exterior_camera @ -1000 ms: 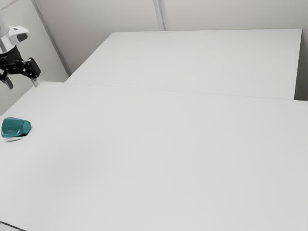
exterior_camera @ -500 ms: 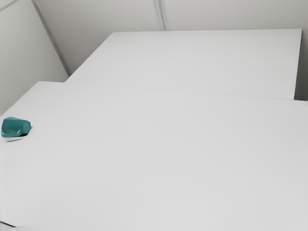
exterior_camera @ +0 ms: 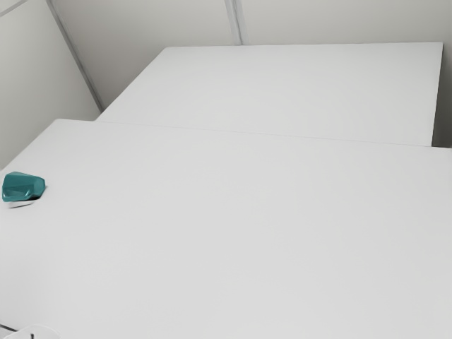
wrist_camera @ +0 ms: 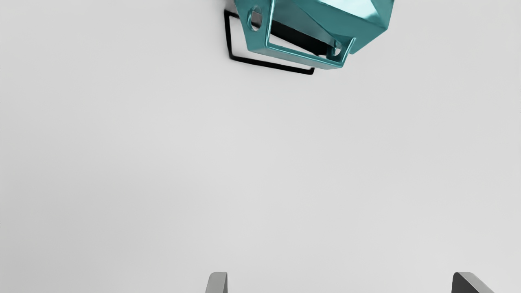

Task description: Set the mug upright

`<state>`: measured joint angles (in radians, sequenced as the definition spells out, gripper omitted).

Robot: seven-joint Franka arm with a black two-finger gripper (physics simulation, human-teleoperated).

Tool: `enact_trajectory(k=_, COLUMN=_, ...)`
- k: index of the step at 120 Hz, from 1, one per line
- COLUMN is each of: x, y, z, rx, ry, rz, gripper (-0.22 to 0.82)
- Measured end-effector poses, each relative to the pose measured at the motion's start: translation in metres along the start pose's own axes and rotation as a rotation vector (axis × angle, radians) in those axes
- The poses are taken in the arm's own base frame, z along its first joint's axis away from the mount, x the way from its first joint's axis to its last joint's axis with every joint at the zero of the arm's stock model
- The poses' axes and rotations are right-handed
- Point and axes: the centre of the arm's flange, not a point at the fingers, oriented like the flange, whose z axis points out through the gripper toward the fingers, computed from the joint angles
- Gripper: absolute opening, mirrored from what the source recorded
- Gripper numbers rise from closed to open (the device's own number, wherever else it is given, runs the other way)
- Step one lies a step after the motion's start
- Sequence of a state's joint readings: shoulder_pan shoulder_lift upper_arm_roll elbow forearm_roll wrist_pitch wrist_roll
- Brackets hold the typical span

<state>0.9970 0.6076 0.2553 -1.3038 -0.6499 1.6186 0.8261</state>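
Since a second ago, the arm's black two-finger gripper (wrist_camera: 340,274) has moved away from the exterior view's upper left, and a pale, rounded, see-through shape (exterior_camera: 34,332) has come in at that view's lower left corner. The mug (exterior_camera: 22,186), glossy teal, many-sided and tapered, lies on its side in the same spot.

Nearest in the wrist view are the gripper's two grey fingertips, spread wide, with bare white surface between them. Ahead of them, well apart from both, is the mug. From here its angular openwork part shows: a straight-edged teal frame with oval holes around a dark hollow. What the hollow holds, if anything, I cannot tell. A thin black four-sided outline (wrist_camera: 268,65) lies on the surface beside and partly behind this frame.

The exterior view gives instead the mug's solid, faceted outside, near the left edge of a smooth white table (exterior_camera: 233,233), with a pale, dark-edged sliver beneath it. Farther off, a second white surface (exterior_camera: 296,85) extends behind a thin seam, and beyond stand pale grey walls (exterior_camera: 141,28) with a darker upright strip (exterior_camera: 236,21).
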Motion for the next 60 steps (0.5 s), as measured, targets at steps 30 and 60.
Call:
enact_trajectory(k=30, x=0.039, y=-0.020, z=0.025, rx=-0.087, ry=0.127, rz=0.177, gripper=0.60)
enact_trajectory(k=60, x=0.059, y=-0.034, z=0.060, rx=-0.154, ry=0.244, rz=0.263, gripper=0.60)
